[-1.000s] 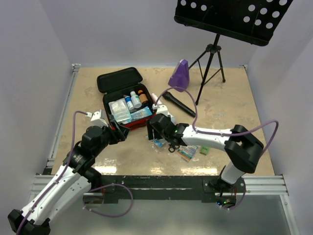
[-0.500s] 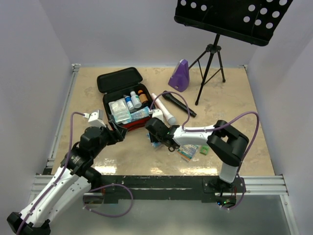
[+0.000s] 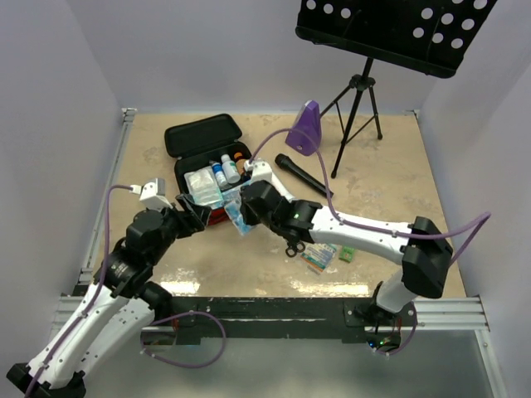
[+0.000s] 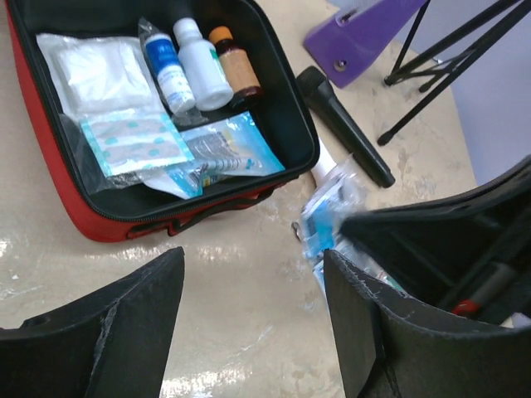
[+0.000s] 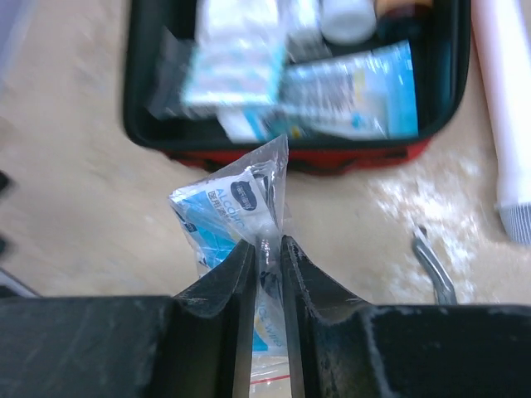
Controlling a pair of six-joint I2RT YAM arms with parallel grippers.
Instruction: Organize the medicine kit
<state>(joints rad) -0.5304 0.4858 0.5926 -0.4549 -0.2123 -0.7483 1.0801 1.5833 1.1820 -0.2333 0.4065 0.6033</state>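
Softness is what matters here: the medicine kit (image 3: 203, 137) is a padded zip case lying open on the tabletop (image 4: 232, 332), lid folded back behind it, its black-lined tray already holding bottles (image 4: 199, 66) and flat packets. I judge it light and yielding, so its red front wall would buckle under a hard pinch; the firmer zip rim looks the better hold. The right gripper (image 5: 267, 247) is closed on a clear-and-blue sachet (image 5: 228, 220), pinching its sealed edge just in front of the kit's near wall. That sachet looks light, limp and slick, and likely to slip or fold. The left gripper (image 4: 253, 282) hangs open near the kit's near-left corner, holding nothing.
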